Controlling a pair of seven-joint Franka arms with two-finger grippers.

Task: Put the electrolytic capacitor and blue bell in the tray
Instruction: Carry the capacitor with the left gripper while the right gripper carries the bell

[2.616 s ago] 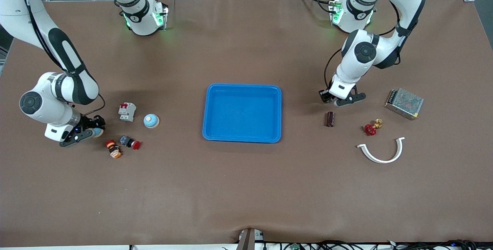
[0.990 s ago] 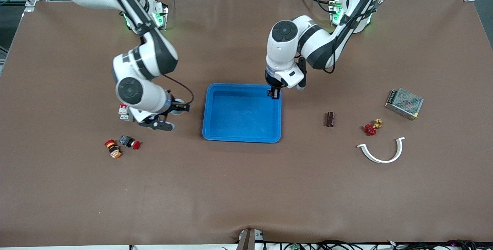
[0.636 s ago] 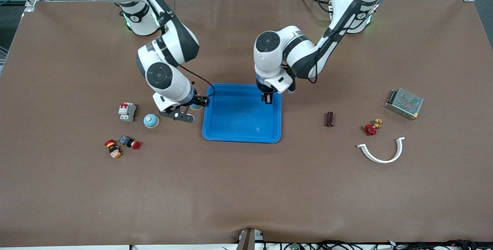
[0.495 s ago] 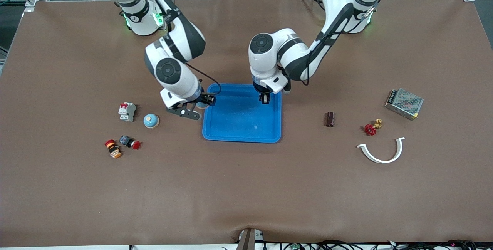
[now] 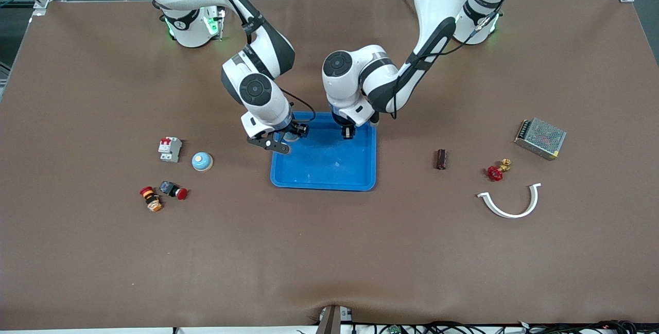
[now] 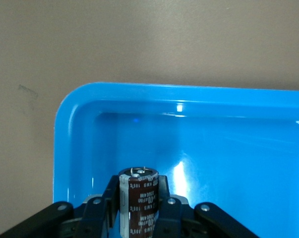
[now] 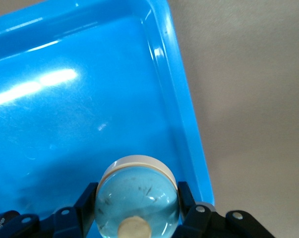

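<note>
The blue tray (image 5: 323,167) lies mid-table; over its part toward the right arm's end hangs the right gripper (image 5: 292,134), clamped on a pale blue bell (image 7: 137,200) (cream button showing); over the tray's part farthest from the front camera hangs the left gripper (image 5: 348,133), closed on a brown capacitor (image 6: 138,201) held on its side; a second bell (image 5: 202,161) and capacitor (image 5: 441,159) sit outside the tray.

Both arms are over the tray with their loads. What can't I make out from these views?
- Front view: the bell held by the right pincer is almost hidden by the pincer over the tray.
- Left wrist view: the capacitor in the left pincer is cut off by the picture's edge.
- Right wrist view: the bell hides the tray floor beneath, so its height above the tray is unclear.
</note>
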